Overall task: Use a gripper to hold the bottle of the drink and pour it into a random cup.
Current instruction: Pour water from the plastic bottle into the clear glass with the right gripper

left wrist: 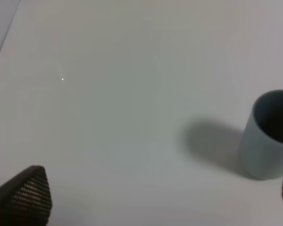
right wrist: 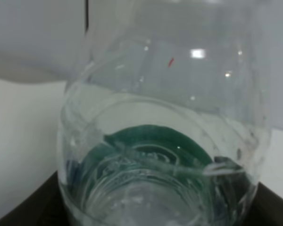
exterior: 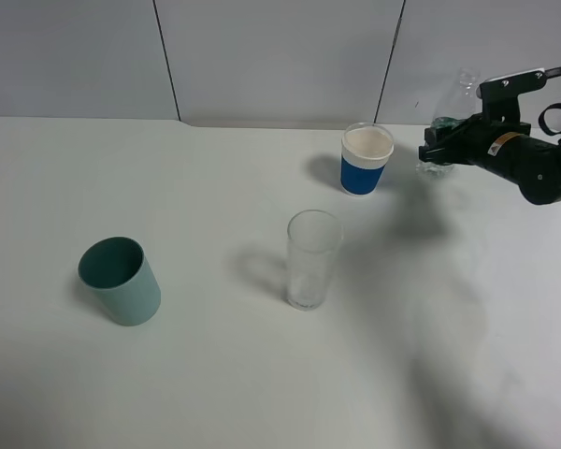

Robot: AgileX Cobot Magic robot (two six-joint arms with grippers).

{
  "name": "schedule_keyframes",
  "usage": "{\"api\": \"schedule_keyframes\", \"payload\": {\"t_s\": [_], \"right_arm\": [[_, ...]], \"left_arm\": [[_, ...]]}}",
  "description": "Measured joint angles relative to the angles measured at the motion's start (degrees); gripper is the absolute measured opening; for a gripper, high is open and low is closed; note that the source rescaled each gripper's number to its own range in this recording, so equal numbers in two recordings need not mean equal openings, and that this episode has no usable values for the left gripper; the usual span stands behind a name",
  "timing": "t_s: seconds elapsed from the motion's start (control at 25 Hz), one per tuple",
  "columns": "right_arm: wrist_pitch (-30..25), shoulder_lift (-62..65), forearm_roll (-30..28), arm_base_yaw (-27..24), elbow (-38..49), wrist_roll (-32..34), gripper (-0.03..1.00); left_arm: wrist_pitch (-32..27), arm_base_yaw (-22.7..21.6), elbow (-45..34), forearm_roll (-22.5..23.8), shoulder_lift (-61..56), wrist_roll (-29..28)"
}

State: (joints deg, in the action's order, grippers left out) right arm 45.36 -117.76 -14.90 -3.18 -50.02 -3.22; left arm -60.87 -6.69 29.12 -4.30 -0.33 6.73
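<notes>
My right gripper (exterior: 438, 147) is shut on the bottle of the drink (exterior: 465, 86) at the far right, beside the back wall. The clear bottle leans, neck up and away from the cups. In the right wrist view the bottle (right wrist: 160, 141) fills the frame, with green label and liquid showing through and dark fingers (right wrist: 23, 209) at its sides. The clear cup (exterior: 311, 259) stands upright mid-table, well left of and nearer than the bottle. My left gripper (left wrist: 155, 197) is open over bare table, holding nothing; it is outside the exterior high view.
A white cup with a blue band (exterior: 366, 159) stands just left of the held bottle. A teal cup (exterior: 122, 281) sits at the front left, also seen as the teal cup (left wrist: 269, 134) beside the left gripper. White table (exterior: 215, 374), grey wall panels behind.
</notes>
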Motion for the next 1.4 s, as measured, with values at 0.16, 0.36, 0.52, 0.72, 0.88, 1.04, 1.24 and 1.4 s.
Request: {"api": "schedule_keyframes", "payload": {"t_s": [0.16,0.36,0.52,0.72,0.88,1.04,1.24,1.4], "right_arm": [[-0.17,5.19,0.00,0.00,2.41,0.60,0.00],[0.09,11.79,0.00,0.00,6.25,2.57,0.00],[0.90,16.86,0.00,0.00,10.10,4.00,0.00],[0.05,22.79,0.00,0.00,14.37,4.68,0.00],[-6.09,28.19,0.00,0.76,14.93,5.72,0.00],[-12.06,32.42,-0.25,3.48,14.97,5.99,0.00],[-15.57,34.10,0.05,9.21,14.97,5.99,0.00],[-16.73,34.10,0.91,14.57,14.97,5.87,0.00]], "left_arm": [[0.00,0.00,0.00,0.00,0.00,0.00],[0.00,0.00,0.00,0.00,0.00,0.00],[0.00,0.00,0.00,0.00,0.00,0.00],[0.00,0.00,0.00,0.00,0.00,0.00],[0.00,0.00,0.00,0.00,0.00,0.00],[0.00,0.00,0.00,0.00,0.00,0.00],[0.00,0.00,0.00,0.00,0.00,0.00],[0.00,0.00,0.00,0.00,0.00,0.00]]}}
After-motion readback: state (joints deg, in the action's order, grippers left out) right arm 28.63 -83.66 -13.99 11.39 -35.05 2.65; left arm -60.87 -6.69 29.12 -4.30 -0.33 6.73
